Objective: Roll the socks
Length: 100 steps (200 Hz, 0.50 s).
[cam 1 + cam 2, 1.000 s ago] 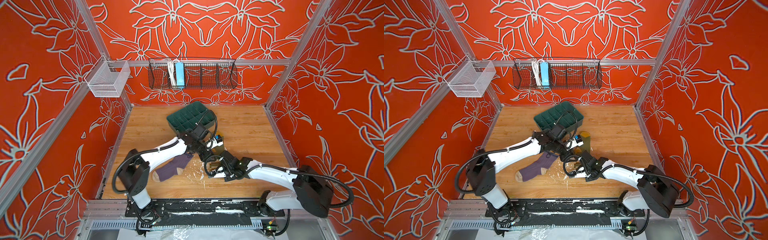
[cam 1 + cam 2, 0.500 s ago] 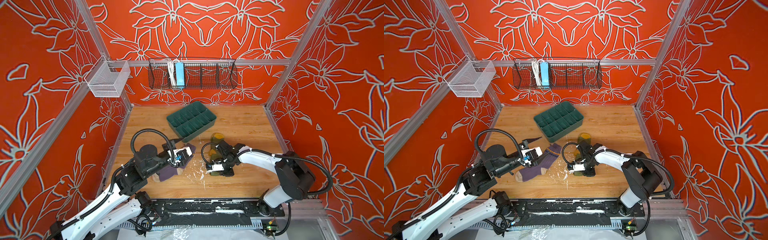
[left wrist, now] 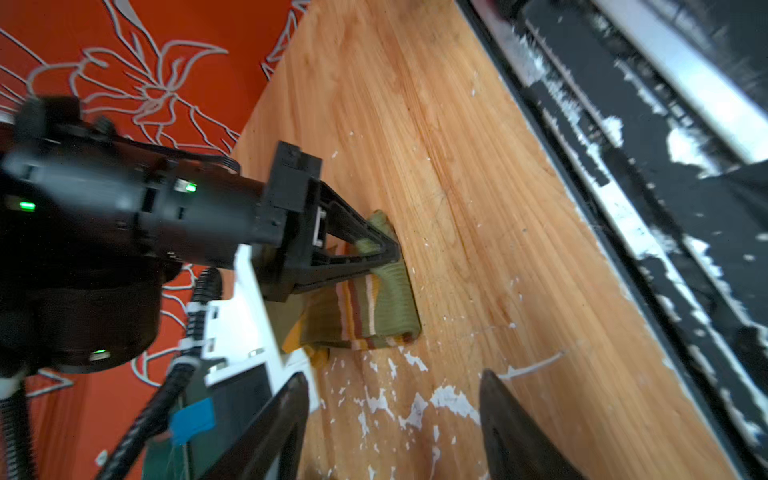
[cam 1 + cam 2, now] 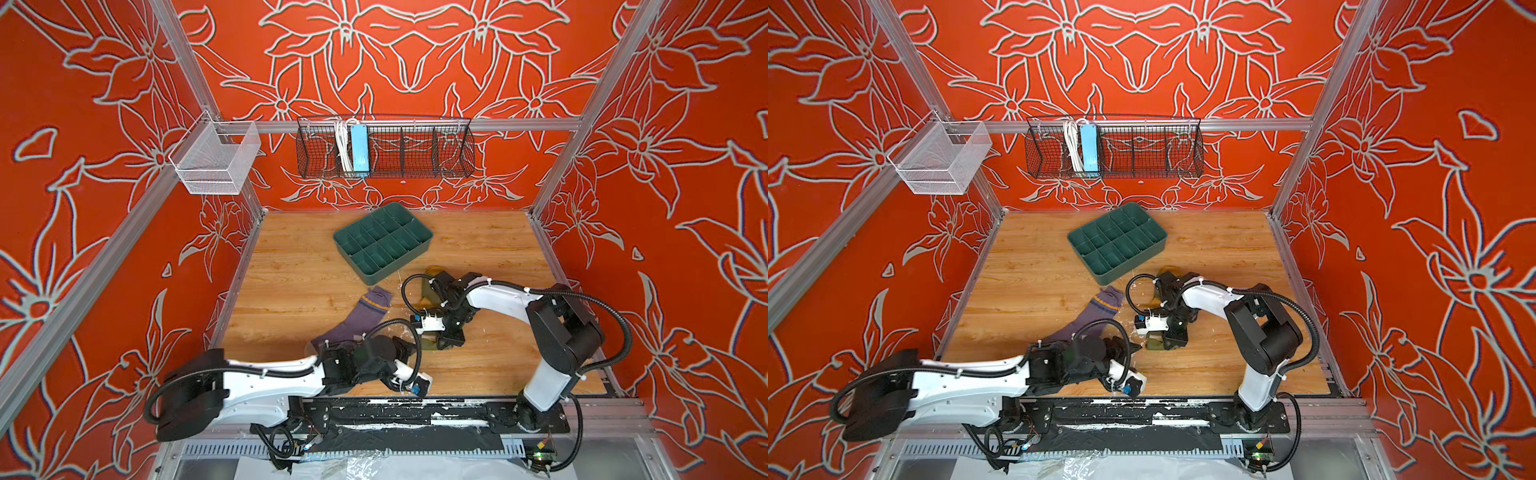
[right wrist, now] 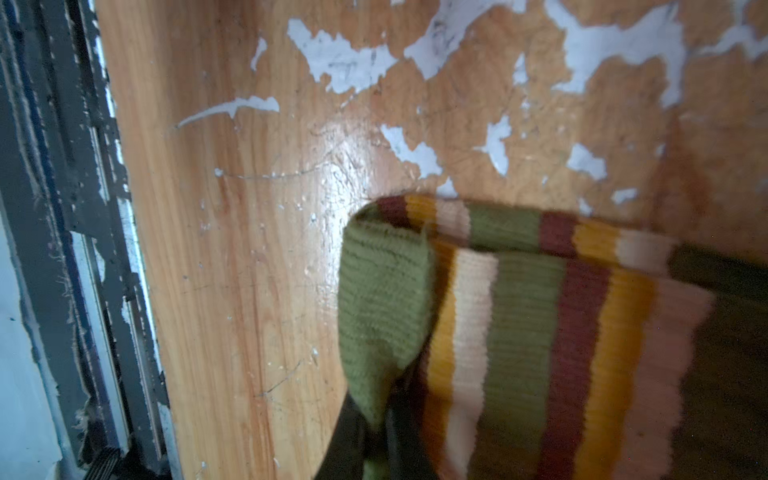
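— Where is the olive sock [image 3: 374,307] found?

— It is seen folded on the wooden table [image 4: 291,299], toward the front, with its cream, brown and yellow stripes turned up. One olive edge is pinched by the right gripper [image 3: 386,249], whose jaws are pressed together on the fabric. The same pinch is shown close up in the right wrist view.

— And the left gripper [image 3: 395,419]?

— Its fingers are spread apart and nothing is held between them. It is pointed at the olive sock from near by, over bare wood flecked with white.

— Is the purple sock [image 4: 359,316] touched by anything?

— That cannot be told. It is laid flat, with its yellow-striped cuff just beside the near corner of the green tray [image 4: 405,262]. Its foot end is hidden beneath the left arm in both top views.

— How are the two socks placed?

— They are kept apart: the purple one is left of the olive one.
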Each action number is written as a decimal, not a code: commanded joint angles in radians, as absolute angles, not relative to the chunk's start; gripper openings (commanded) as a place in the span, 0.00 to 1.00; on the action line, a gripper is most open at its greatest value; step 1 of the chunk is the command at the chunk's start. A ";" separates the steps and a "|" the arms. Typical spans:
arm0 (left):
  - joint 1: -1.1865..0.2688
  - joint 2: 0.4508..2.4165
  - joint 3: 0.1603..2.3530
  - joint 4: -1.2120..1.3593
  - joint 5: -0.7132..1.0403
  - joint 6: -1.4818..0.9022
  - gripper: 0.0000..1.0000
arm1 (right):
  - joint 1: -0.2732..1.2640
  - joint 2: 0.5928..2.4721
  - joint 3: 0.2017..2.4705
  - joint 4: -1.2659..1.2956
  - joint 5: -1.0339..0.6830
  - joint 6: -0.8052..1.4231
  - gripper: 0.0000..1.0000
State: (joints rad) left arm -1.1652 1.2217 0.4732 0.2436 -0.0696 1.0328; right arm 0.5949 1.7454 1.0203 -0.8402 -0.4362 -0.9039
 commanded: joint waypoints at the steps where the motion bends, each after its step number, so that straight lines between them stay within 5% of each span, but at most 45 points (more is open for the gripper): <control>1: -1.168 1.337 0.476 0.518 -0.133 1.028 0.63 | 0.598 1.793 0.993 -0.828 -0.443 -0.896 0.00; 100: -1.131 1.709 0.591 0.661 -0.176 0.887 0.48 | 0.593 1.765 0.982 -0.818 -0.445 -0.895 0.00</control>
